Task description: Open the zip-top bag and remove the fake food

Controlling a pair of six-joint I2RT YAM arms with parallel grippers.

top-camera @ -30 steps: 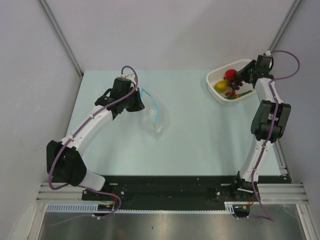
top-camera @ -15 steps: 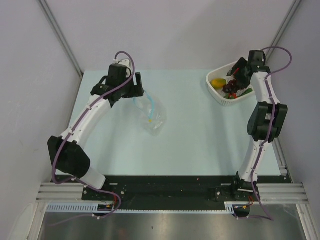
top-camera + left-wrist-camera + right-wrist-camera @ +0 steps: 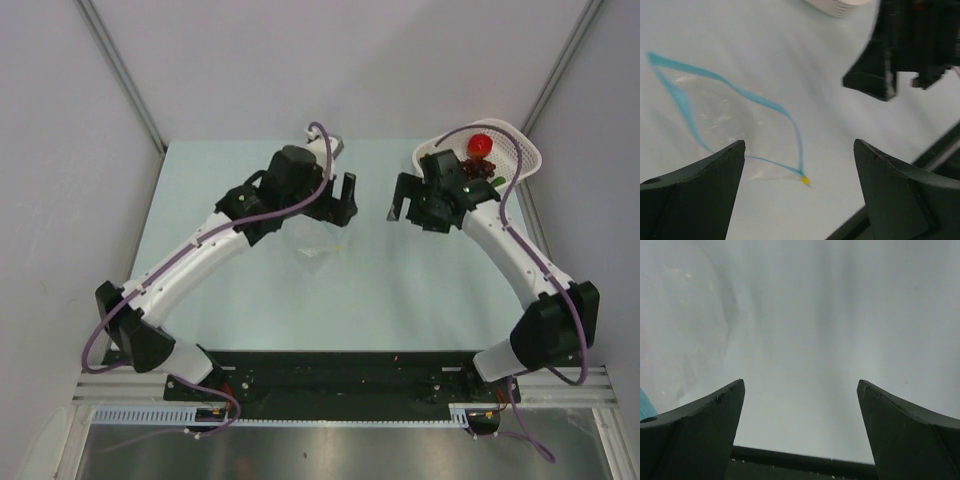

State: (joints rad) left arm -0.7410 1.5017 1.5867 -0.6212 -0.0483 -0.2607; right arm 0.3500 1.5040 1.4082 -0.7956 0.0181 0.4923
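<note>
The zip-top bag (image 3: 318,250) lies flat mid-table, partly under my left arm. In the left wrist view its mouth gapes, the light blue zip strip (image 3: 765,102) forms a loop, and a yellow slider (image 3: 805,180) sits at its end. My left gripper (image 3: 345,200) (image 3: 799,145) hovers open above the bag's mouth with nothing in it. Facing it from the right, my right gripper (image 3: 397,205) (image 3: 800,382) is also open and empty. Fake food, a red apple (image 3: 483,143) and dark grapes (image 3: 478,169), rests in the basket.
A white mesh basket (image 3: 523,152) stands at the table's back right, behind my right arm. Grey walls close in the table on the left, back and right. A black rail (image 3: 340,370) runs along the near edge.
Both arms have swung in toward the table's middle and both grippers have opened. The left has let go of the bag; the right has come away from the basket.
</note>
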